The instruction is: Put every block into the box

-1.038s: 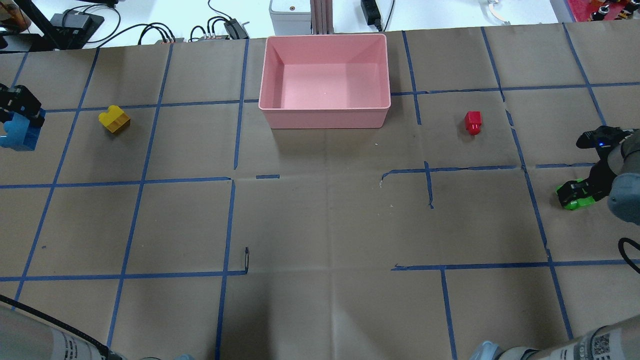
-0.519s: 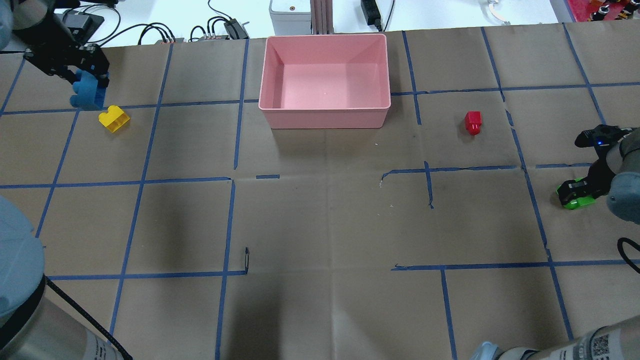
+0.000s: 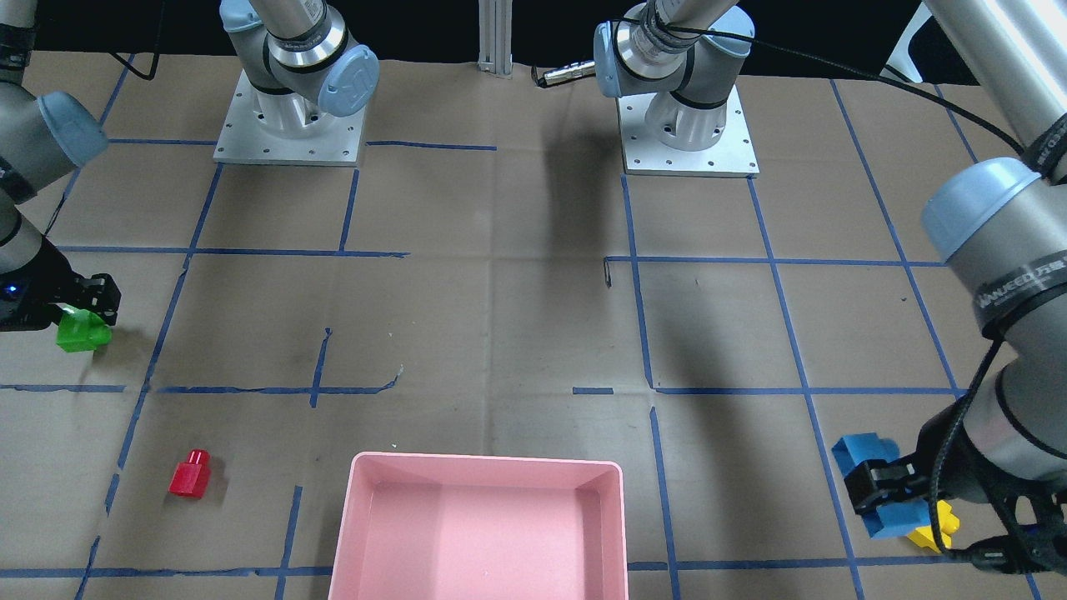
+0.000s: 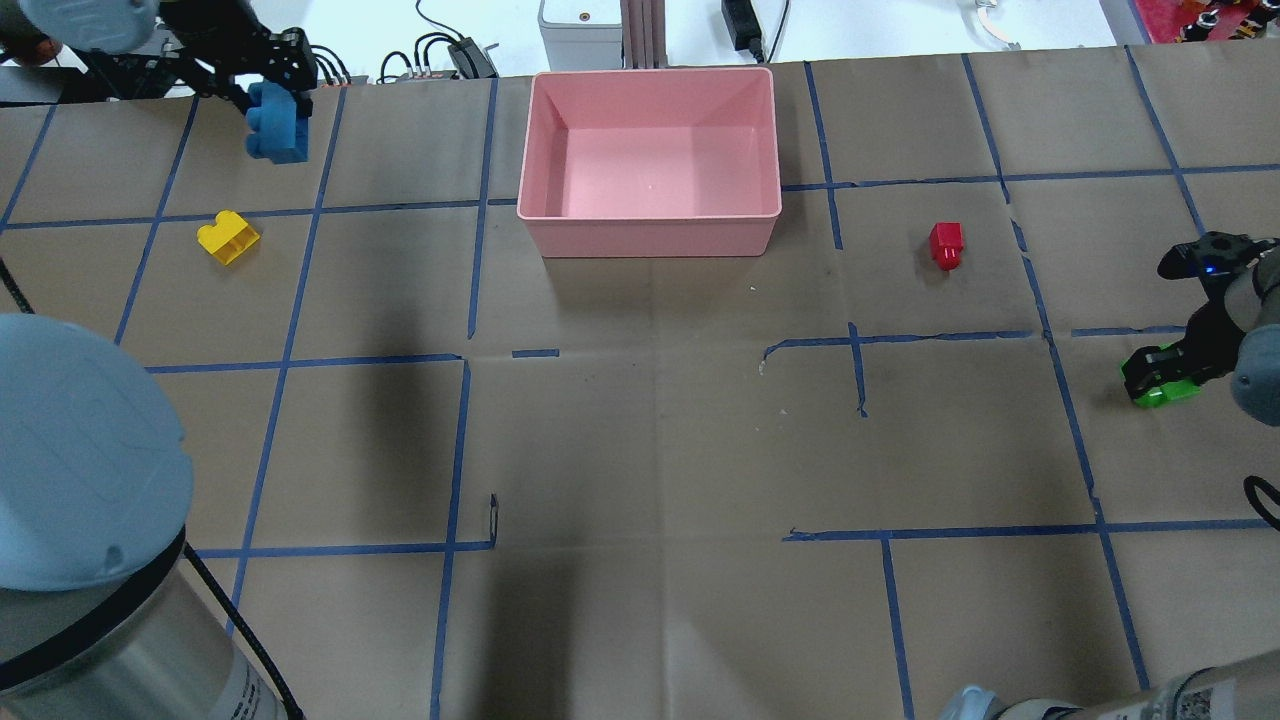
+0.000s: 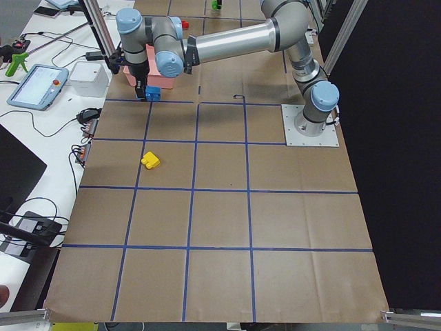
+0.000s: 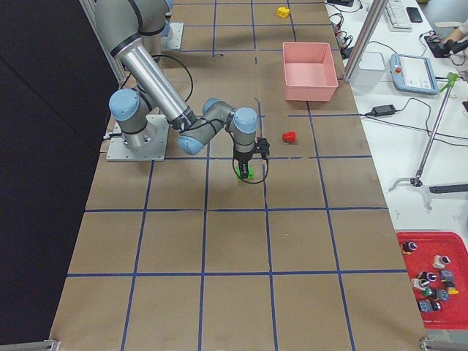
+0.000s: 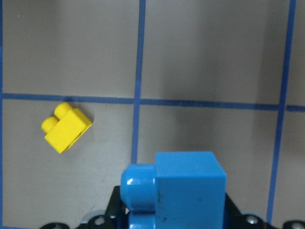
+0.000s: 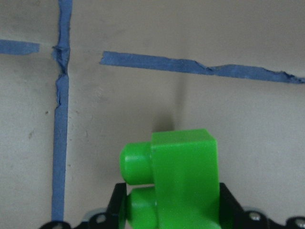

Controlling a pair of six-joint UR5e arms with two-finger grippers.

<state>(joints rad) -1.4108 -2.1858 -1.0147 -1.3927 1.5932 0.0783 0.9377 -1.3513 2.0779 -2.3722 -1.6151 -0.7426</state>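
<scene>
My left gripper (image 4: 275,98) is shut on the blue block (image 4: 277,128) and holds it in the air over the far left of the table, left of the pink box (image 4: 650,232). The blue block fills the bottom of the left wrist view (image 7: 188,183). The yellow block (image 4: 228,238) lies on the table below and nearer than it. My right gripper (image 4: 1160,372) is shut on the green block (image 4: 1162,388), low over the table by the right edge. The red block (image 4: 945,245) lies on the table right of the box. The box holds nothing.
Brown paper with blue tape lines covers the table (image 4: 640,450). Cables and devices (image 4: 440,55) lie beyond the far edge, behind the box. The left arm's elbow (image 4: 80,470) looms at the near left.
My left gripper has carried the blue block from the left edge farther back and to the right, past the yellow block. My right gripper with the green block has shifted slightly.
</scene>
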